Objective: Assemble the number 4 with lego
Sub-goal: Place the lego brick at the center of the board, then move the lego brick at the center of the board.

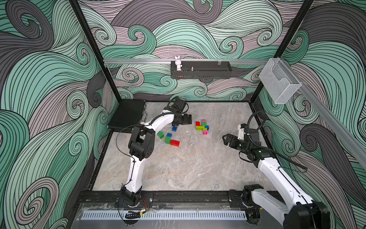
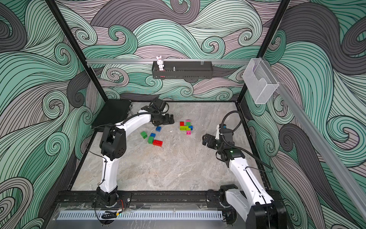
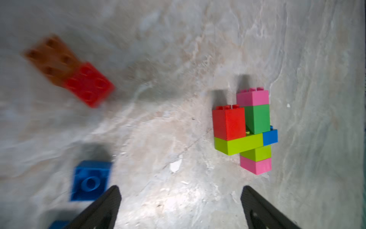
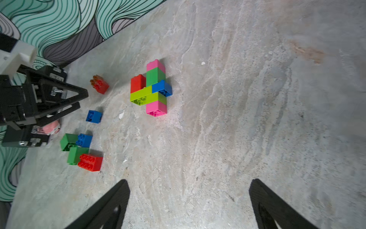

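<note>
Joined lego (image 1: 202, 127), loose bricks (image 1: 174, 142), jaws apart

The left arm (image 1: 136, 168) is bent sharply at the elbow, the left pincer (image 1: 189, 119) spread wide and empty, while the right arm (image 1: 277, 174) is stretched low, the right pincer (image 1: 224, 139) likewise spread with nothing gripped.

Grey marbled tabletop (image 1: 198, 168), w/ a black case (image 1: 128, 115) at the back-left corner. Mid-table towards the back: joined brick cluster (image 1: 202, 126) lying flat, in pink, green, red, lime and blue. Left of it, apart: lone blue brick (image 1: 174, 128), green brick (image 1: 160, 134), then a close-packed blue/green/red bunch (image 1: 171, 139). Orange+red pair (image 4: 99, 84) shows in the right wrist view.
</note>
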Motion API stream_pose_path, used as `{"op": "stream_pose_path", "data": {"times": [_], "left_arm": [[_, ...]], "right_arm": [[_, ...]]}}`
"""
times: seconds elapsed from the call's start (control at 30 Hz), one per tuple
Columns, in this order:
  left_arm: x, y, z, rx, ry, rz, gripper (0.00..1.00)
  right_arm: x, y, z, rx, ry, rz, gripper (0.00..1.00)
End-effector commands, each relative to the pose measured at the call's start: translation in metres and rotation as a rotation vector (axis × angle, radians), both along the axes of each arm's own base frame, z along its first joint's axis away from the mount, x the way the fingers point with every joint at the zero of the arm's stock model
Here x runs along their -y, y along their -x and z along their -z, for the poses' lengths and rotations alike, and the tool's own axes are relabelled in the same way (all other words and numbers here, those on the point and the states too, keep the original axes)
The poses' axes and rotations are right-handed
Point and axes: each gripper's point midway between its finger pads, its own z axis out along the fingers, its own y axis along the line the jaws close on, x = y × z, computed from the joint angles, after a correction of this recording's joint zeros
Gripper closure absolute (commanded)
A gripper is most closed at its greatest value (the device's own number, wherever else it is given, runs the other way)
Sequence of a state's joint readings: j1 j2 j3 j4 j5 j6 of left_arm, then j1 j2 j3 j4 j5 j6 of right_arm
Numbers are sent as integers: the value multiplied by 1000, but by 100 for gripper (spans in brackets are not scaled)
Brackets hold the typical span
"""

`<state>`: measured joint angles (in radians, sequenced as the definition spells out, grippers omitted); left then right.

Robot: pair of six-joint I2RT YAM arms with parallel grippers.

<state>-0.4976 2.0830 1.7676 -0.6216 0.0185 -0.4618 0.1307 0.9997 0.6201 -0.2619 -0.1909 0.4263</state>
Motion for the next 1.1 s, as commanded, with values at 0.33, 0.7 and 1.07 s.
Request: {"op": "stream_pose_path", "data": {"times": [0.33,0.7,1.07], "left_arm": [[-65,-77,44,63,-360,-41,18],[-70,-116,71,35,-315,-72,30],[-68,-122,91,8,-296,-44,49]], "right_arm": [[-42,-10,-17,76,-12,-134,2],[-41,-10,-17,101,1,-139,3],[-44,-12,-18,105,-5,-151,4]]}}
